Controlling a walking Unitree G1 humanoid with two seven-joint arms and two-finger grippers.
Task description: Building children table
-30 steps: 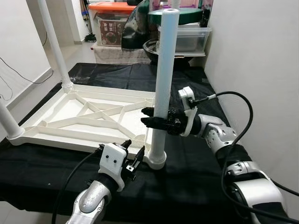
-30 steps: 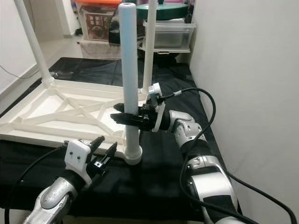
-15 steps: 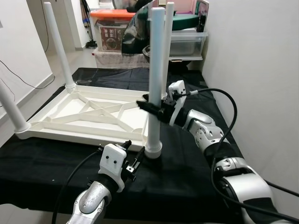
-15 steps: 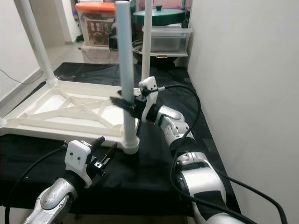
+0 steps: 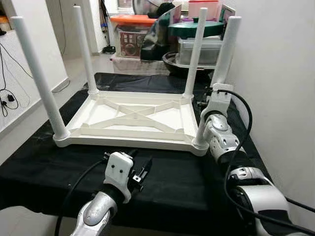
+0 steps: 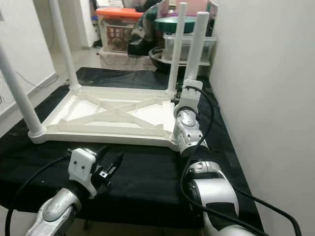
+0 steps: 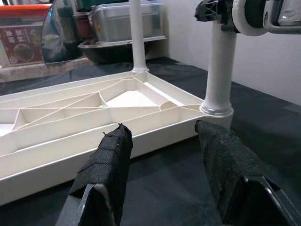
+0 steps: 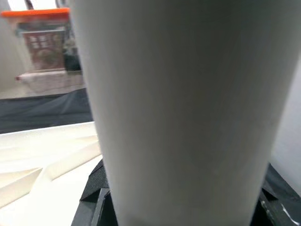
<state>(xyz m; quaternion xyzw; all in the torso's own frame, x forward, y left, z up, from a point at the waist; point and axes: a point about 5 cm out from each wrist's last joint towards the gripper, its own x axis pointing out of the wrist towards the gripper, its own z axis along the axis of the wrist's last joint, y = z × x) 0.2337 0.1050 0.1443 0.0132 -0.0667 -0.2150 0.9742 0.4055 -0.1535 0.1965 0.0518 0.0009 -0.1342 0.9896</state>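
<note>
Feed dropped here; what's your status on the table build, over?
Right pincer shut on white plastic table leg, near-right corner. Left pincer open, hovering off upturned white tabletop. Four legs upright. Nothing in the way.

I can't read any text, brand or number here. The nearest thing to a label is the printed panel on the orange-lidded storage box at the back of the room: I can make out a reddish picture with pale marks that may be characters, but they are too small and blurred for me to read in either eye view. In the left wrist view the same panel shows blurred characters I still can't make out.
</note>
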